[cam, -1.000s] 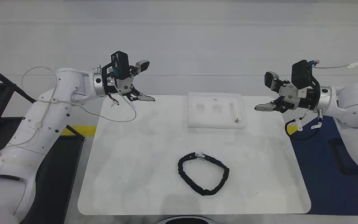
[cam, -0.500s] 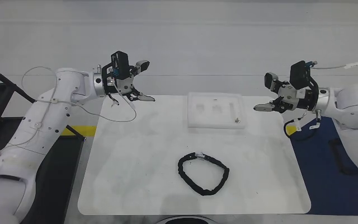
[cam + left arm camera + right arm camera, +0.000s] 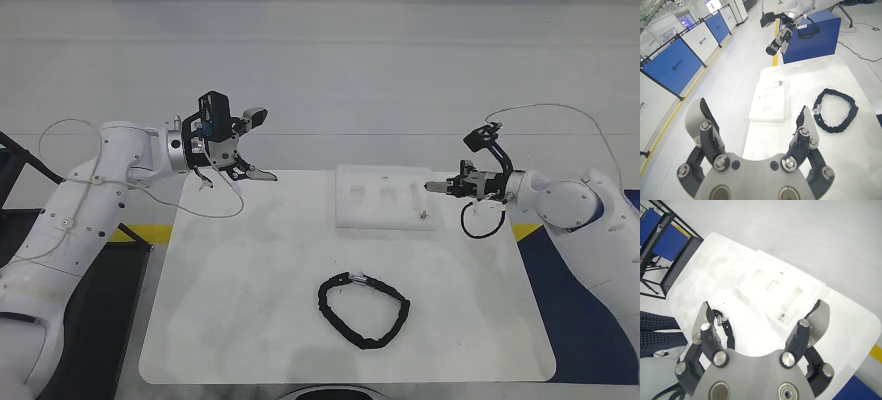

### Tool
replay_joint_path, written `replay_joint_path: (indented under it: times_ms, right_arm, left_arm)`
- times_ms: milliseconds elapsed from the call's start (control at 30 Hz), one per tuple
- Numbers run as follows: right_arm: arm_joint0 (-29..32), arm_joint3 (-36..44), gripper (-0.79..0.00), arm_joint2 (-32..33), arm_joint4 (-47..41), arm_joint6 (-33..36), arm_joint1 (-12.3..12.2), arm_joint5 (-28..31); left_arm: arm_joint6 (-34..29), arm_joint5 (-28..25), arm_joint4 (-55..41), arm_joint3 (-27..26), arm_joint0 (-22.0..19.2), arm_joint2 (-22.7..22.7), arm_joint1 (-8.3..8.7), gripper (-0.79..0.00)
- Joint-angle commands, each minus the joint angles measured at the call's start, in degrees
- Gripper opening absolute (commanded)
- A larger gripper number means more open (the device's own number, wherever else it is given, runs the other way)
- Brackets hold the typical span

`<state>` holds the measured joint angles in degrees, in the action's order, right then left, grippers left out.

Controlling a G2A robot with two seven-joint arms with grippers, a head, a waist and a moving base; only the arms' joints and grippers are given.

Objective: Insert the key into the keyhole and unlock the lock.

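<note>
— None of your steps is finished yet: the key lies loose on the tray, at its near right corner, and the lock sits closed on the worktop in front of the tray, nearer the robot.
— So what do I have left?
— All of it, as I judge it: you pick up the key, carry it to the lock's metal barrel, push it into the keyhole and turn. I cannot make out the keyhole; it is too small to tell which way it faces.
— Where is the key against the jaws?
— Your right jaws stand wide and hold nothing. They hover just beside the tray's right edge, near the key but apart from it. From the right wrist you see the key between the two jaws, past their tips and closer to one side.
— And the left?
— Your left jaws are wide too and empty, above the worktop's far left corner, well apart from both key and lock.
— Which side goes first, then?
— The right, I'd say: it is the nearer one, and you have only to bring it down and centre the key before you close. The left looks free to steady the lock.
</note>
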<state>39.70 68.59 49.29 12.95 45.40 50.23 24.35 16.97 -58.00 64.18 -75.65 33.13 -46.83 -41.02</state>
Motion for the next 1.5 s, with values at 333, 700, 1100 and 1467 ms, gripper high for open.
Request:
replay_joint_path:
  times_ms: [333, 700, 1100, 1467]
  right_arm:
    - [-7.61, -11.76, 0.0, -12.03, 0.64, 7.14, 7.41, -15.12]
    - [-9.94, -20.01, 0.0, -15.29, -1.04, 6.82, 11.24, -15.25]
    - [-9.94, -20.01, 0.0, -15.29, -1.04, 6.82, 11.24, -15.25]
    - [-8.61, -18.61, 0.0, -15.95, 1.24, 6.02, 11.67, -13.92]
  left_arm:
    - [0.0, 0.0, 0.0, 0.0, 0.0, 0.0, 0.0, 0.0]
    - [0.0, 0.0, 0.0, 0.0, 0.0, 0.0, 0.0, 0.0]
    - [0.0, 0.0, 0.0, 0.0, 0.0, 0.0, 0.0, 0.0]
    - [0.0, 0.0, 0.0, 0.0, 0.0, 0.0, 0.0, 0.0]
